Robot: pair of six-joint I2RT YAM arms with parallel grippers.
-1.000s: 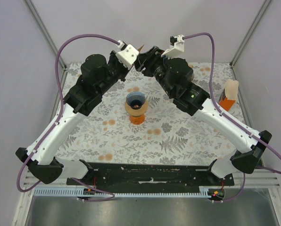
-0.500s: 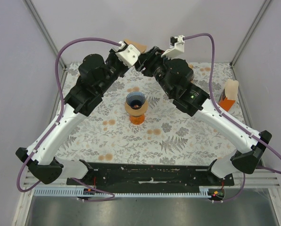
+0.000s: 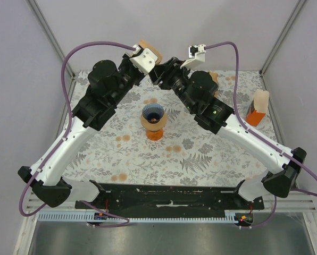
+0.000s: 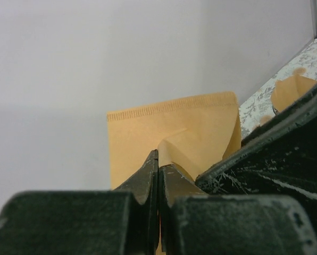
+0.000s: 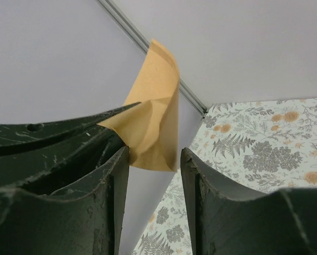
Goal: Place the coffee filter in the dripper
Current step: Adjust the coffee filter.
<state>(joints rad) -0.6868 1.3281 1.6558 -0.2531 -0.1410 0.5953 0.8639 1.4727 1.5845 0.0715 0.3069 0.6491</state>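
Observation:
My left gripper (image 3: 146, 57) is raised at the back of the table and is shut on a brown paper coffee filter (image 3: 151, 50). In the left wrist view the jaws are closed (image 4: 159, 159) on the filter's lower edge (image 4: 172, 130), and one layer has peeled away to the right. My right gripper (image 3: 157, 71) is open right beside it. In the right wrist view the filter (image 5: 156, 119) hangs just ahead of its parted fingers (image 5: 154, 159), not touching them. The tan dripper (image 3: 153, 119), blue-ribbed inside, stands on an orange base mid-table, in front of and below both grippers.
An orange and cream filter box (image 3: 258, 107) stands at the right edge of the flower-patterned table (image 3: 201, 154). A tan object (image 3: 214, 77) shows behind the right arm. Grey walls and metal frame posts close off the back.
My left gripper has lifted the filter up and back, so more of it shows above the wrist. My right arm has shifted slightly left, uncovering the tan object behind it.

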